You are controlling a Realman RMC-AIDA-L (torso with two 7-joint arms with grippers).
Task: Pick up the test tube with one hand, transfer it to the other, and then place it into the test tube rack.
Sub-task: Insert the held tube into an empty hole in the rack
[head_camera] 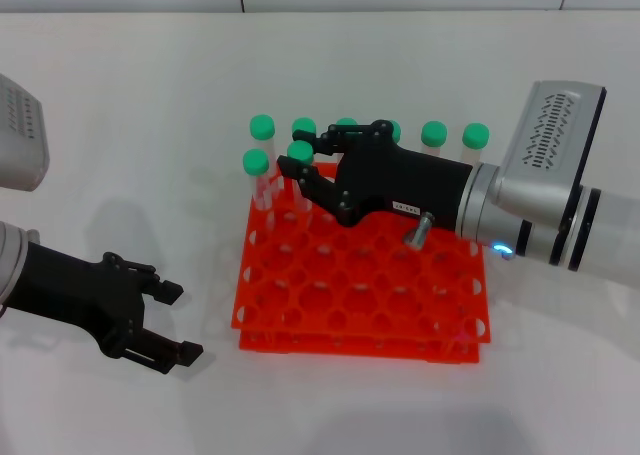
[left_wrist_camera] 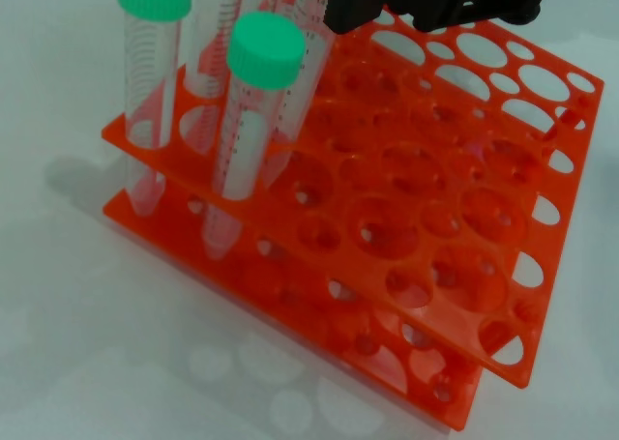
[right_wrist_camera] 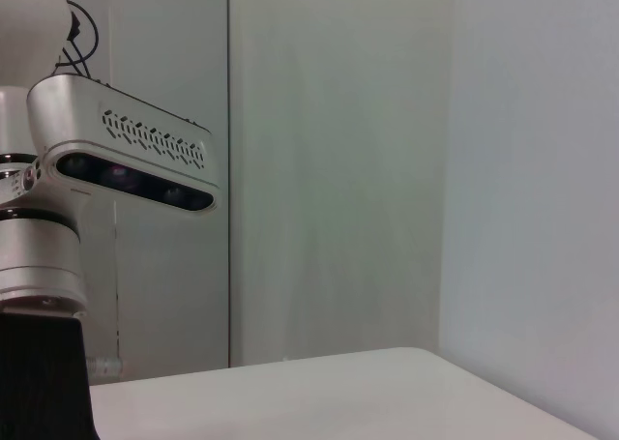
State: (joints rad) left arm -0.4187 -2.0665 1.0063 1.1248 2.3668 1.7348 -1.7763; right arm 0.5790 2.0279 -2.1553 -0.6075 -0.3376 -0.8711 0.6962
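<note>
a plain white worktop (head_camera: 120,105) carries the scene. at the left, the unlabelled left pincer (head_camera: 170,325) hovers low over the worktop beside the test tube rack (head_camera: 360,285), its fingers spread and holding nothing. the orange-red rack stands mid-worktop with green-capped tubes along its far rows. the test tube (head_camera: 297,175) stands upright in a hole near the rack's far left corner. over the rack, the labelled right pincer (head_camera: 310,180) reaches in from the right, fingers closed around that tube.
</note>
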